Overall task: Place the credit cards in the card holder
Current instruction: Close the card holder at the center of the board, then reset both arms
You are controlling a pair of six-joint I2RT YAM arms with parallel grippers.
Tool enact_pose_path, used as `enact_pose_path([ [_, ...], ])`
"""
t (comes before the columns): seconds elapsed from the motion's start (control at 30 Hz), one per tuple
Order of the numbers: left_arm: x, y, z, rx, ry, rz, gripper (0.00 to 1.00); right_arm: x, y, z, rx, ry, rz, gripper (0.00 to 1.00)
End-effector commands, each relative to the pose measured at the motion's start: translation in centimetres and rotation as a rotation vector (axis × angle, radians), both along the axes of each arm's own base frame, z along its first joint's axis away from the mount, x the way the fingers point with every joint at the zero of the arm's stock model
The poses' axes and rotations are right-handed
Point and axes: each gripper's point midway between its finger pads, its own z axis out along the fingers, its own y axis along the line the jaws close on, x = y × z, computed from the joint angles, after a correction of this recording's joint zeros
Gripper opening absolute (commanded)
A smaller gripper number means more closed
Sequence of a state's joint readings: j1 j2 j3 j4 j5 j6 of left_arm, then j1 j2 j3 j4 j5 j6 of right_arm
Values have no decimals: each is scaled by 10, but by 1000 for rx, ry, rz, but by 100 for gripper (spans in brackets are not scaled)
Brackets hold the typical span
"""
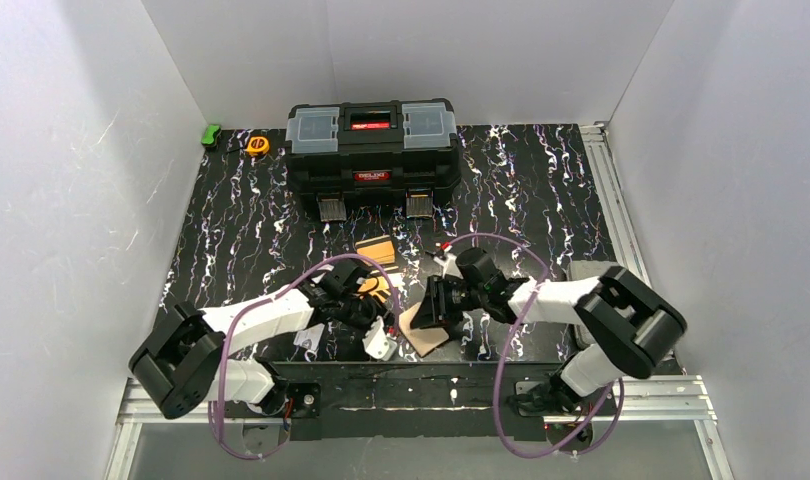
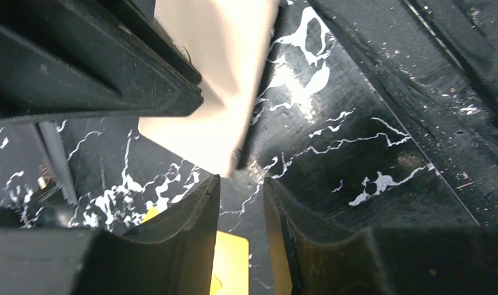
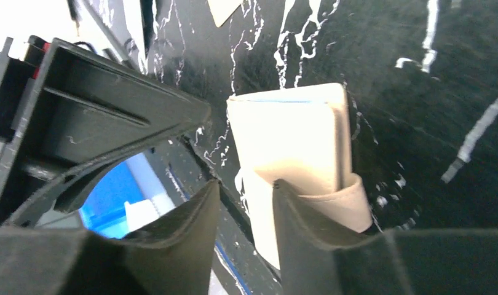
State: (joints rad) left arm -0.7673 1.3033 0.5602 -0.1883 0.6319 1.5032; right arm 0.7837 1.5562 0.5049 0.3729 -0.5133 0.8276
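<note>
Right jaws slightly parted by card holder point(image 3: 289, 141); left jaws likewise.

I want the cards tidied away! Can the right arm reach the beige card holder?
Probably yes: the right tool hangs close above the card holder, its jaws apart, and nothing seems to block the way.

place: robot lab cell | shown by: white booth walls point(image 1: 71, 150), black marbled table point(image 1: 521, 190), aluminium rails point(image 1: 606, 190), black toolbox point(image 1: 371, 150)
</note>
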Motion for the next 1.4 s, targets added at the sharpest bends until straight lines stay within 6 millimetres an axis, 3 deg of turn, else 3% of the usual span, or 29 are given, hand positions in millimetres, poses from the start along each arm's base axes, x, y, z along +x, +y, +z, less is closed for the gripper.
enact_pose_path([
  [0.0,10,3,27,-22,-44,75,33,6,-64,-43,-361,-75,-110,51],
  [0.13,17,9,51,-22,-30,190,39,27,-45,-7,-287,-169,-106,58],
  [0.2,18,14,62,-27,-38,220,47,32,-33,12,-232,-202,-96,59],
  [0.43,30,39,93,17,56,481,63,37,6,81,-64,-318,-23,63],
  [0.53,33,50,106,38,114,575,70,33,10,97,-55,-338,-1,64],
  [0.57,36,53,110,36,129,614,92,33,12,103,-56,-350,2,65],
  [0.6,38,55,115,31,142,649,98,33,13,108,-61,-363,6,65],
  [0.7,46,62,128,27,204,776,98,35,9,123,-104,-409,-5,69],
  [0.73,52,64,134,19,226,829,98,37,6,129,-124,-423,-17,77],
  [0.77,57,65,138,11,250,878,98,40,-1,127,-164,-432,-31,92],
  [0.8,61,66,144,3,277,920,98,46,-11,130,-208,-453,-71,98],
  [0.97,97,77,168,-69,429,1192,98,68,-74,131,-444,-509,-263,98],
  [1.17,137,118,172,-221,612,1474,98,92,-149,147,-638,-580,-495,98],
  [1.23,150,140,167,-308,647,1547,98,107,-186,152,-726,-598,-647,98],
  [1.3,164,163,153,-389,643,1625,98,122,-220,144,-841,-663,-755,98],
  [1.37,171,186,125,-448,671,1716,98,147,-231,141,-880,-831,-738,98],
])
